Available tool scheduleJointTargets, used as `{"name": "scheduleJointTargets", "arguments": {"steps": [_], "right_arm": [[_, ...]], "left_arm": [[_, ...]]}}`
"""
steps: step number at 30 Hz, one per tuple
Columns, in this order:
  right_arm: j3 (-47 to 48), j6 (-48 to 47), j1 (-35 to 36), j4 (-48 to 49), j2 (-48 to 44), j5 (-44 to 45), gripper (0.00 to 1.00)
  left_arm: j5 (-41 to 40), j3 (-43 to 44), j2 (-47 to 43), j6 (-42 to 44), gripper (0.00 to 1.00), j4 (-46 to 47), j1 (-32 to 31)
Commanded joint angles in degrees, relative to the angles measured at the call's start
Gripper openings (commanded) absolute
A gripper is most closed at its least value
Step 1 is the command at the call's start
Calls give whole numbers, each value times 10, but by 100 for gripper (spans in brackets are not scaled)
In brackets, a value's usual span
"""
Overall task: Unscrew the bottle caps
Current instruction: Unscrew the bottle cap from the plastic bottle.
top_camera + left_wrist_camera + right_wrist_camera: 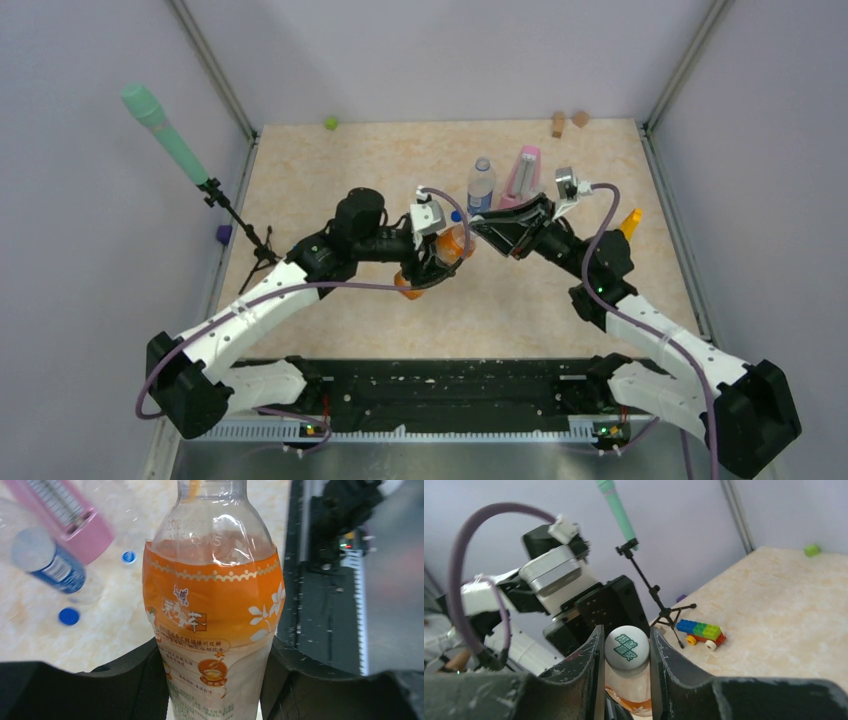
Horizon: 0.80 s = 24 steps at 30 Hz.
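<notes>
While left pincer (215, 680) grips orange bottle (212, 605) | white cap (626, 650) pinched inside right pincer (626, 639)

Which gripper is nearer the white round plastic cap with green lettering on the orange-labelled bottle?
Right. The right gripper is shut on the white round plastic cap; the left gripper clamps the orange-labelled plastic bottle farther down its body.

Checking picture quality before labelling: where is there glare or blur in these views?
Left wrist: glare on the clear shoulder of the orange bottle; the metronome behind it is soft. Right wrist: the print on the cap is sharp, the left edge blurred. Top: even light, faint shadows.
</notes>
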Motion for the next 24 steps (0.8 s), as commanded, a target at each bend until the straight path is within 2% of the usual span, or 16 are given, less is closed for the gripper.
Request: {"name": "scheduleJointTargets", "arguments": {"steps": [1, 5, 6, 7, 8, 9, 10, 11, 12, 14, 16, 19, 24], "right_arm": [[54, -52, 11, 91, 5, -237, 0], [72, -66, 11, 111, 16, -317, 0], [77, -71, 11, 104, 17, -317, 0], [81, -79, 10, 90, 17, -309, 4], [83, -85, 10, 73, 14, -294, 13], [82, -89, 9, 52, 11, -272, 27], [80, -89, 5, 34, 7, -245, 48], [77, -85, 2, 15, -3, -211, 62], [75, -72, -5, -13, -16, -159, 69], [68, -44, -17, -51, -41, -77, 74], [49, -15, -18, -48, -64, -21, 76], [25, 22, -18, -43, -86, 33, 78], [9, 70, -17, -96, -95, 122, 77]], "left_arm": [[223, 3, -4, -54, 0, 73, 38], [316, 22, 19, -67, 0, 67, 47], [325, 24, 23, -66, 0, 67, 48], [320, 25, 25, -66, 0, 64, 48], [305, 26, 24, -61, 0, 58, 48], [281, 26, 21, -51, 0, 48, 48], [255, 26, 19, -37, 0, 35, 48], [217, 27, 15, -26, 0, 21, 49], [177, 27, 12, -20, 0, 10, 49], [114, 25, 3, -6, 0, -11, 49], [67, 21, -5, 5, 0, -21, 48], [25, 20, -13, 16, 0, -27, 44], [-54, 17, -29, 12, 0, -6, 16]]}}
